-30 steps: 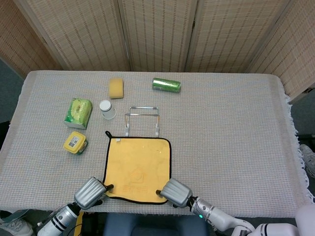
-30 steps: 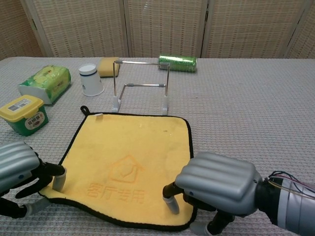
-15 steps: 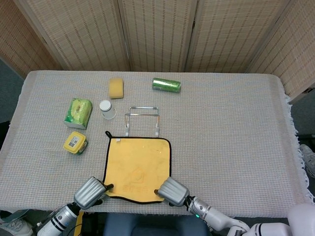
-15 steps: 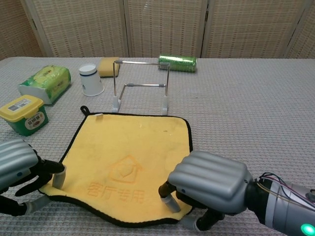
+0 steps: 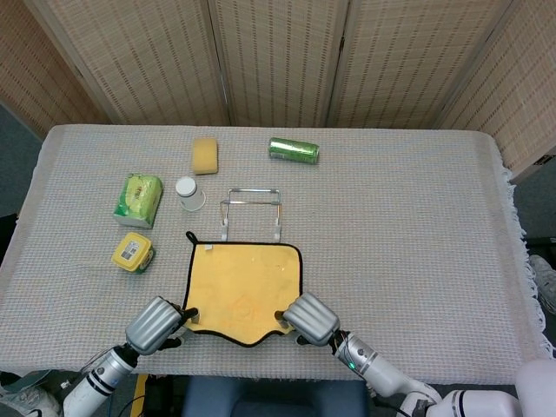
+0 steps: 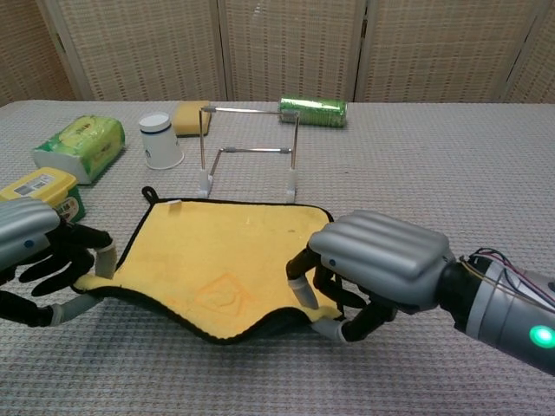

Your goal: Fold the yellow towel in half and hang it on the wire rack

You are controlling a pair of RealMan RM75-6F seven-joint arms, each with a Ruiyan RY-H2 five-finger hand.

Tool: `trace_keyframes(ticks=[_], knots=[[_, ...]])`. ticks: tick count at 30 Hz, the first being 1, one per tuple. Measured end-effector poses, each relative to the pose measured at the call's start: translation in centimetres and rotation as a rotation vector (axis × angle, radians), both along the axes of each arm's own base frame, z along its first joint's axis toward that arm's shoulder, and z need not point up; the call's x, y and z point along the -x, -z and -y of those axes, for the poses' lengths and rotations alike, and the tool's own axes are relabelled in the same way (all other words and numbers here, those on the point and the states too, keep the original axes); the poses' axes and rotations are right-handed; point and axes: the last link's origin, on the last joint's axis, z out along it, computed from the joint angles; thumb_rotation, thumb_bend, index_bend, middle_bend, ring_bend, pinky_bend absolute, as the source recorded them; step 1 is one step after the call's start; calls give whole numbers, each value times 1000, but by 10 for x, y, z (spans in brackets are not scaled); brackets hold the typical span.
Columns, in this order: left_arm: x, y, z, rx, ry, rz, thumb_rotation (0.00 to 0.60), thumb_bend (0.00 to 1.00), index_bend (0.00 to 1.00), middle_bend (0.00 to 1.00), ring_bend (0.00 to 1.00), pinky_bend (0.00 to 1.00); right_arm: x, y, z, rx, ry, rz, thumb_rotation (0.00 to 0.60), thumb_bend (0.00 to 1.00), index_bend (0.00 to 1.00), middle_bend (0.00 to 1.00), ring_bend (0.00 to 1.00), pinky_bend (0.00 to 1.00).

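Left hand (image 6: pixel 39 256): pinching near-left corner of yellow towel (image 6: pixel 221 264). Right hand (image 6: pixel 368 269): pinching near-right corner. Towel's near edge raised between both hands, far edge flat on table. Wire rack (image 6: pixel 250 156): upright, just beyond towel.

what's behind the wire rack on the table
Behind the wire rack lie a green can on its side and a yellow sponge, partly hidden by the rack's post in the chest view.
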Motion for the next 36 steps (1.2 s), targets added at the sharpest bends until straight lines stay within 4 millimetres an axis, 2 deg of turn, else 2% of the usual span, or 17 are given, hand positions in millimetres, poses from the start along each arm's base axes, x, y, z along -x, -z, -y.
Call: trace_keyframes(ticks=[9, 18, 36], knots=[[-17, -11, -42, 53, -95, 21, 600, 442, 568, 884, 872, 989, -3, -7, 29, 76, 77, 14, 600, 482, 689, 872, 1000, 1000], [-21, -10, -77, 138, -249, 21, 600, 442, 565, 884, 872, 989, -11, -3, 53, 119, 100, -25, 600, 482, 690, 872, 1000, 1000], [-18, -1, -121, 156, -385, 15, 600, 442, 559, 884, 872, 989, -25, 12, 86, 161, 125, -107, 600, 481, 690, 872, 1000, 1000]])
